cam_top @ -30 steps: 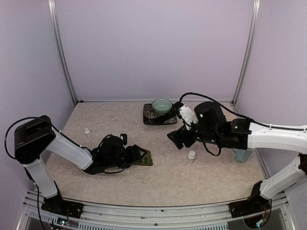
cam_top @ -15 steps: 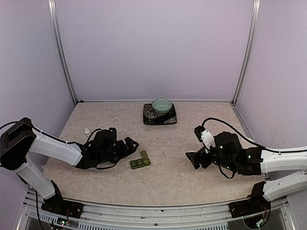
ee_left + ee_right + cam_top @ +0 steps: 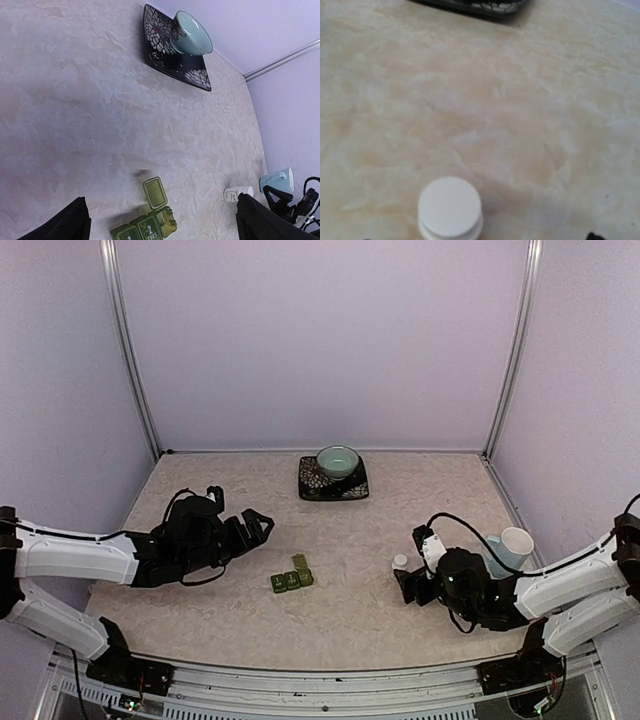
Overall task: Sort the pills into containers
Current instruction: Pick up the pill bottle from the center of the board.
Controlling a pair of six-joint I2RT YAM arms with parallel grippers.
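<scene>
- The left claw (image 3: 245,523) is spread wide and grasps nothing.
- The green containers (image 3: 291,579) sit on the surface (image 3: 340,530) near it, with one lid raised.
- The right claw (image 3: 407,585) is released, with a white bottle (image 3: 400,561) just ahead.

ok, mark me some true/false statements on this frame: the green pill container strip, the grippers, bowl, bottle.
1. One lid of the green container strip is open. True.
2. The left gripper grips the strip. False: it is open, empty and apart from the strip.
3. The teal bowl sits on the dark patterned tray. True.
4. The white bottle stands beside the bowl. False: it stands just ahead of the open right gripper, near the blue mug.
</scene>
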